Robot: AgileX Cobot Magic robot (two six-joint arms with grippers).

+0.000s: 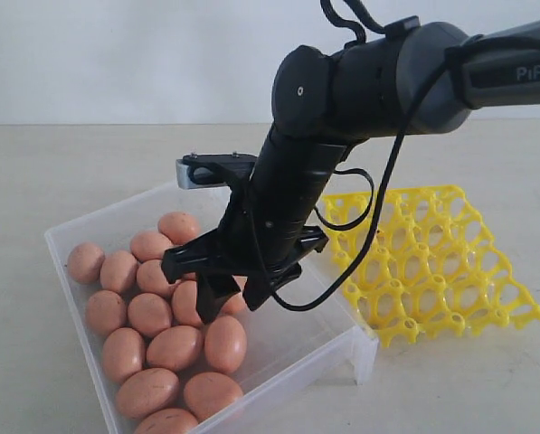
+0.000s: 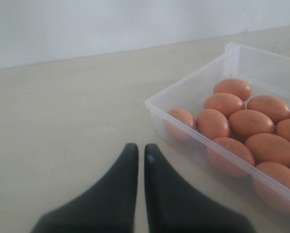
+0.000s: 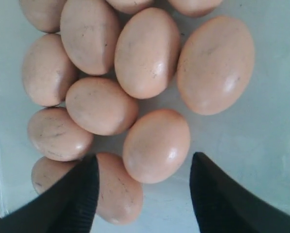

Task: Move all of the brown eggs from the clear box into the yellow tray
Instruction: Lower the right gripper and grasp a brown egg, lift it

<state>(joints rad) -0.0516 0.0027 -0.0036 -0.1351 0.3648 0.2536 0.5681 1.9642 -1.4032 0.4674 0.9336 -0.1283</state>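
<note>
Left: left gripper [image 2: 141, 148], jaws closed on nothing, over the beige worktop [image 2: 62, 121] beside the translucent clear plastic box [image 1: 292, 342]. Centre: smooth pinkish-brown oval eggs [image 1: 175, 346] clustered in that box; right gripper [image 1: 232, 306] above them, jaws spread astride one egg [image 3: 157, 145]. Right: bright yellow lattice egg tray [image 1: 432, 262], no egg visible in it. Step: apparently the first pick; next, descend and close gently.

The brown eggs [image 1: 175, 346] crowd the left side of the clear box [image 1: 310, 342], touching each other. I find bare floor only on its right. The yellow tray [image 1: 450, 271] stands just beyond that wall.
</note>
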